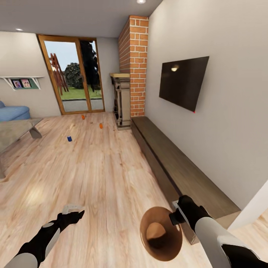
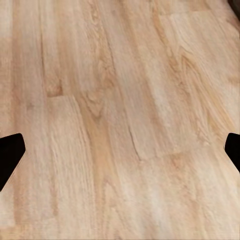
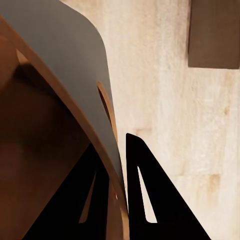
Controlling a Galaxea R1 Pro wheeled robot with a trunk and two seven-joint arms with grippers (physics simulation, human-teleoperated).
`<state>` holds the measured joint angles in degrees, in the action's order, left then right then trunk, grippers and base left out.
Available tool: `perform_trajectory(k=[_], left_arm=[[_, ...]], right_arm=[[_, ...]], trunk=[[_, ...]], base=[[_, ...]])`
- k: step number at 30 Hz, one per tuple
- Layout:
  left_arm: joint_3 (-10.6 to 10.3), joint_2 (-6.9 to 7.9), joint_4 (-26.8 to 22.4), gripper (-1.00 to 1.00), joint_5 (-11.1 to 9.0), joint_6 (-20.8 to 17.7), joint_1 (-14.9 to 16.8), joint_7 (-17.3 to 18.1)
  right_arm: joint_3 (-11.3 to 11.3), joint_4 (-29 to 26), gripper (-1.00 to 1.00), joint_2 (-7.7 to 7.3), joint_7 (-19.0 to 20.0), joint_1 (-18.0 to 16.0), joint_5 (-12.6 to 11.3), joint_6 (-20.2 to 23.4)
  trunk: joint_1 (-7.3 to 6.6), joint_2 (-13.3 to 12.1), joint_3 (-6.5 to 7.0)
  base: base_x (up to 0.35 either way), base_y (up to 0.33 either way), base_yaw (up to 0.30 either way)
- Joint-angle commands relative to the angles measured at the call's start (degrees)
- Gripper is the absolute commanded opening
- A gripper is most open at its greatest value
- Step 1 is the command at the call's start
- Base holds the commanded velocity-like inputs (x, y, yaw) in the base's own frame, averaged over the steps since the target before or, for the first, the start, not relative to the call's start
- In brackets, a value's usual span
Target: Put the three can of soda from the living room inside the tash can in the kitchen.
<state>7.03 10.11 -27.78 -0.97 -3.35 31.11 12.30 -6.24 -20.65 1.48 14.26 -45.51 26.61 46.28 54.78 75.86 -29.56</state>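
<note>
Three cans [image 1: 69, 138] stand on the floor [image 1: 108, 175], well ahead of both grippers. Right gripper [image 1: 175, 213] pinches the trash can [image 1: 160, 233] rim, wall between its fingers. Left gripper [image 1: 74, 210] spread wide, empty. Advice: roll close, keep bucket level, then reach left-handed.

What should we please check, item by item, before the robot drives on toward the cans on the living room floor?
1. Bin held: ok. The right hand pinches the rim of the bin, one finger inside, one outside.
2. Bin empty: ok, bare brown bottom.
3. Left hand free: ok, open over bare floor.
4. Cans located: ok. Blue can nearest, orange can and second orange can beyond, all upright on the floor.
5. Path: ok, open floor ahead; low table left, long bench right.
6. Grip firmness: cannot tell.
</note>
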Motion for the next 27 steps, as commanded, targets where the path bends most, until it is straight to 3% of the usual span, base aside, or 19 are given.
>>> perform_trajectory(k=[1,16,27], left_arm=[[0.00,0.00,0.01,1.00,0.00,0.01,0.00,0.00],[0.00,-0.09,0.01,1.00,-0.09,0.10,0.00,0.01],[-0.06,-0.09,0.01,1.00,0.00,0.10,0.00,0.01]], right_arm=[[-0.18,-0.01,-1.00,0.01,0.24,-0.02,-1.04,0.11],[-0.18,0.01,-1.00,0.45,0.15,0.13,-0.98,0.04],[-0.18,-0.01,-1.00,0.71,0.07,0.24,-0.95,0.03]], trunk=[[0.00,0.00,0.01],[0.00,0.00,0.01],[0.00,0.00,0.01]], base=[[0.275,0.180,0.005],[0.275,0.180,0.014],[0.275,0.176,0.208]])
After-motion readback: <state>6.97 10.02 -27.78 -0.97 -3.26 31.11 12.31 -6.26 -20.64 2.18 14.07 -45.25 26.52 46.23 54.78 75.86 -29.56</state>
